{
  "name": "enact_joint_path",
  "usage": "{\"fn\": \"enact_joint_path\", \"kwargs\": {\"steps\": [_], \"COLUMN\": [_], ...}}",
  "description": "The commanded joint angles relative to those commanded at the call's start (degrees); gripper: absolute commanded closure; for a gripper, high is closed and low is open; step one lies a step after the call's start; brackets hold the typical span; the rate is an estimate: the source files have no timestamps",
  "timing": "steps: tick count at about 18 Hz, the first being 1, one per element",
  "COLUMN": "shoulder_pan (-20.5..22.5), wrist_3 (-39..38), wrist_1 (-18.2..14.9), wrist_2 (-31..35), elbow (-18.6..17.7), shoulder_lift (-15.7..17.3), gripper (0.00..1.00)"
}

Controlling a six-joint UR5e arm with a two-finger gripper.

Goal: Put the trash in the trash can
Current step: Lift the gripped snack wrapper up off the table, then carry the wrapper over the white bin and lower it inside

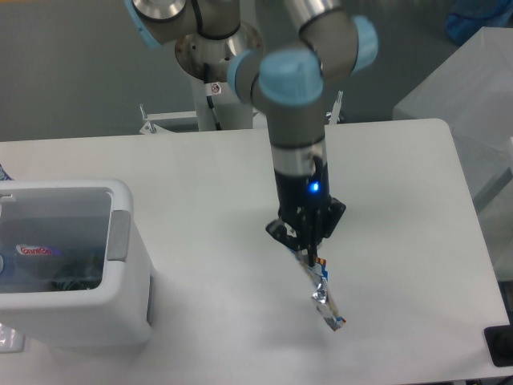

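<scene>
A white table [160, 168] stands on grey floor [72, 72], evenly lit.

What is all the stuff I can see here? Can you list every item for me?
Snack packet: one, blue and yellow, hanging edge-on from the gripper above the table.
Trash can: one, white with grey handle patch, left on the table; some litter lies inside.
Table: one, white, across the middle.
Second table: one, pale grey, far right.
Robot arm: one, grey with light blue joints, reaching down from the top.
Gripper: one, black, shut on the packet.
</scene>
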Motion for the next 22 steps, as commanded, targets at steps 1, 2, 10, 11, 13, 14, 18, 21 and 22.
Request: {"fn": "enact_joint_path", "kwargs": {"steps": [1,2,10,11,13,14,18,21,22], "shoulder_pan": [-0.4,-1.2,-9.9,-10.5,-12.3,-13.1,-16.9,-19.1,-19.6], "wrist_3": [-0.7,-0.8,-1.7,-1.7,-1.5,-1.2,7.2,10.6,13.9], "wrist_1": [0.0,0.1,0.1,0.1,0.0,0.0,-0.4,-1.4,-1.4], "wrist_2": [-0.8,-1.2,-4.7,-5.9,-7.5,-7.5,-7.7,-7.7,-8.0], "elbow": [0.8,1.5,3.2,3.1,2.7,2.6,2.1,1.4,0.2], "shoulder_lift": [1.1,1.9,8.3,9.2,10.6,11.3,11.4,10.6,10.6], "gripper": [1.0,1.0,1.0,1.0,1.0,1.0,1.0,1.0,1.0]}}
